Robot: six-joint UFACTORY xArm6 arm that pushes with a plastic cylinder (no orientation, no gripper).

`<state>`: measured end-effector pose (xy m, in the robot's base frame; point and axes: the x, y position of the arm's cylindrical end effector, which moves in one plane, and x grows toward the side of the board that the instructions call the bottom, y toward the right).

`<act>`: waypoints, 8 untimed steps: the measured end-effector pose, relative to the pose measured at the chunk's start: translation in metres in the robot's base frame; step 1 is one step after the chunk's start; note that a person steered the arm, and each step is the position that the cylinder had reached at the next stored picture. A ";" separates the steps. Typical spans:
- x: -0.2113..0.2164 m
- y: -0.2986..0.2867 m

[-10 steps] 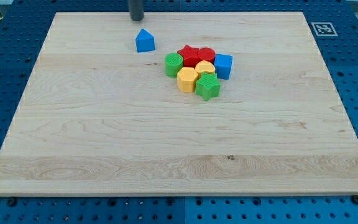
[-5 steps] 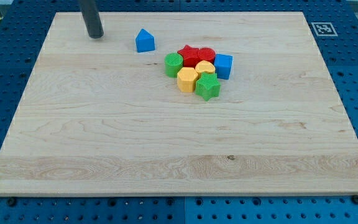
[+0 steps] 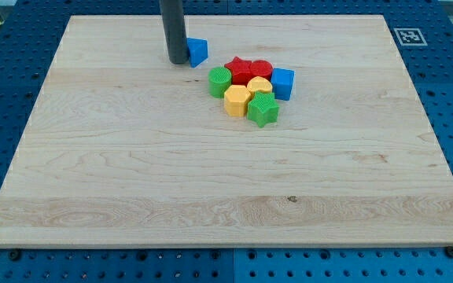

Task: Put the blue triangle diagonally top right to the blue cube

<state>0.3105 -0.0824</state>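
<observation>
The blue triangle [image 3: 198,52] lies near the board's top centre, partly hidden by my rod. My tip [image 3: 178,60] rests against the triangle's left side. The blue cube [image 3: 282,83] sits to the right, at the right end of a tight cluster of blocks. The triangle is up and to the left of the cube.
The cluster holds a red star [image 3: 237,68], a red round block [image 3: 261,69], a green round block [image 3: 220,82], a yellow hexagon [image 3: 237,101], a yellow round block [image 3: 259,86] and a green star [image 3: 263,110]. A marker tag [image 3: 409,36] sits at the wooden board's [image 3: 211,189] top right corner.
My rod went from the top edge out to the left, then came back right against the blue triangle. The triangle has shifted a little to the right.
</observation>
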 end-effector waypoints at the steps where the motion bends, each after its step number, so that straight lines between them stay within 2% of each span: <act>1: 0.000 0.017; 6: 0.009 0.022; 8: -0.006 0.016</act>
<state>0.3048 -0.0659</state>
